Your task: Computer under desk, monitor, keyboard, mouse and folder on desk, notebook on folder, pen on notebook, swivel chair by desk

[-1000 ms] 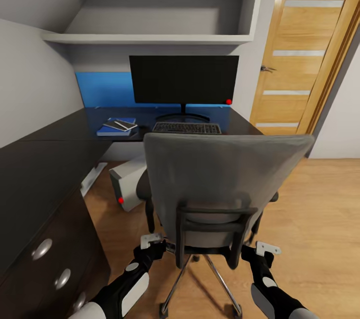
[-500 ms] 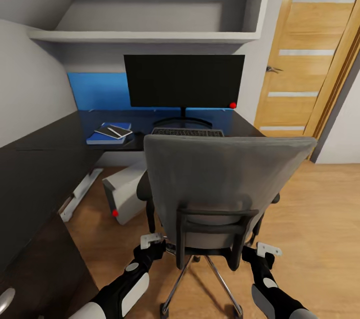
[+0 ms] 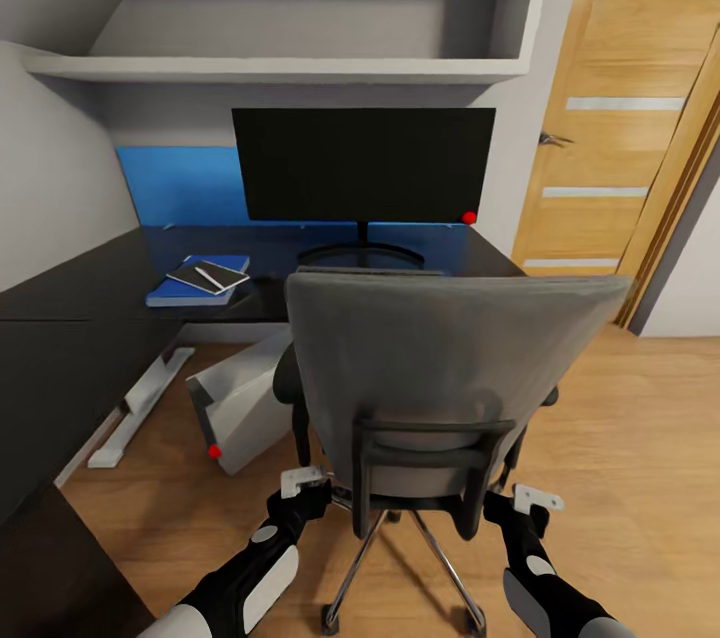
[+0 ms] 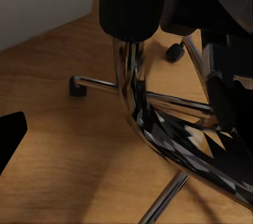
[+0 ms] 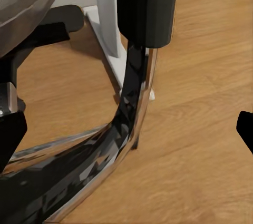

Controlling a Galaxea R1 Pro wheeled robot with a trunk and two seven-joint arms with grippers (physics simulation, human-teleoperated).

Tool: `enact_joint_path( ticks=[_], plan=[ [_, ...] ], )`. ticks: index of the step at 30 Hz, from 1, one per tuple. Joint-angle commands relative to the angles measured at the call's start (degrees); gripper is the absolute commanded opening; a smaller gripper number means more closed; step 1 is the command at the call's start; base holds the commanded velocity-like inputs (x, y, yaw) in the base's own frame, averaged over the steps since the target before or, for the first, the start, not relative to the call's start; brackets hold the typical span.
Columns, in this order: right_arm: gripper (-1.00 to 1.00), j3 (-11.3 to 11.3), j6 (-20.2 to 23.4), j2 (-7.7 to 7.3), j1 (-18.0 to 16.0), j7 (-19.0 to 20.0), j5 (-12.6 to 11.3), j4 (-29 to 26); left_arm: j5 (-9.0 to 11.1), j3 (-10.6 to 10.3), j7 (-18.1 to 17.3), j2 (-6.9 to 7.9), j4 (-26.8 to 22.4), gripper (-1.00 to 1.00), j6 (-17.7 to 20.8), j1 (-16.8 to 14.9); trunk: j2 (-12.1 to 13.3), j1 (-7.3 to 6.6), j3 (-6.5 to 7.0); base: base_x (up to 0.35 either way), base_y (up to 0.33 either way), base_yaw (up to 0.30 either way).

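Observation:
The grey swivel chair [image 3: 450, 358] stands right before me, its back toward me, facing the black desk [image 3: 70, 303]. My left gripper [image 3: 305, 483] and right gripper [image 3: 533, 498] sit low at either side of the chair's back frame. Both are open, each straddling a chrome armrest support [image 4: 132, 76] [image 5: 138, 87] with a gap to the black fingertips [image 4: 10, 137] [image 5: 246, 129]. The monitor [image 3: 365, 163] stands on the desk. Left of it lies the blue folder [image 3: 172, 295] with the notebook [image 3: 210, 277] and pen [image 3: 207, 274] stacked on it. The computer [image 3: 245, 398] lies tilted on the floor under the desk. The chair back hides most of the keyboard [image 3: 360, 269]; I cannot make out the mouse.
A wooden door [image 3: 620, 118] stands at the right. A grey shelf [image 3: 280, 68] hangs above the monitor, a blue panel [image 3: 175, 186] behind the desk. The desk's white leg foot [image 3: 135, 408] lies on the wooden floor beside the computer. Open floor stretches to the chair's right.
The view has moved forward toward the desk, and the chair has kept its place in front of me. The drawer handles have left the view; the chair back now covers the keyboard.

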Motion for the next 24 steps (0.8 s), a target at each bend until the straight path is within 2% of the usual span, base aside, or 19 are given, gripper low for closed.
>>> enact_joint_path(
  ticks=[1, 18, 24],
  plan=[
    [1.0, 0.6, -0.1, -0.04, 0.0, -0.3, 0.0, -0.1, 0.6, -0.5, 0.4, 0.04, 0.0, 1.0, -0.4, -0.1, 0.0, 0.0, -0.05, 0.081, -0.001, 0.0],
    [1.0, 0.6, -1.1, -0.04, 0.0, -0.3, 0.0, 0.1, 0.3, -0.7, 0.5, 0.02, 0.0, 1.0, -0.4, -0.1, 0.0, 0.0, -0.05, 0.041, 0.0, 0.0],
    [1.0, 0.6, -1.1, -0.04, 0.0, -0.3, 0.0, 0.1, 0.3, -0.7, 0.5, -0.02, 0.0, 1.0, -0.4, -0.1, 0.0, 0.0, -0.05, -0.19, -0.01, 0.0]
  ],
)
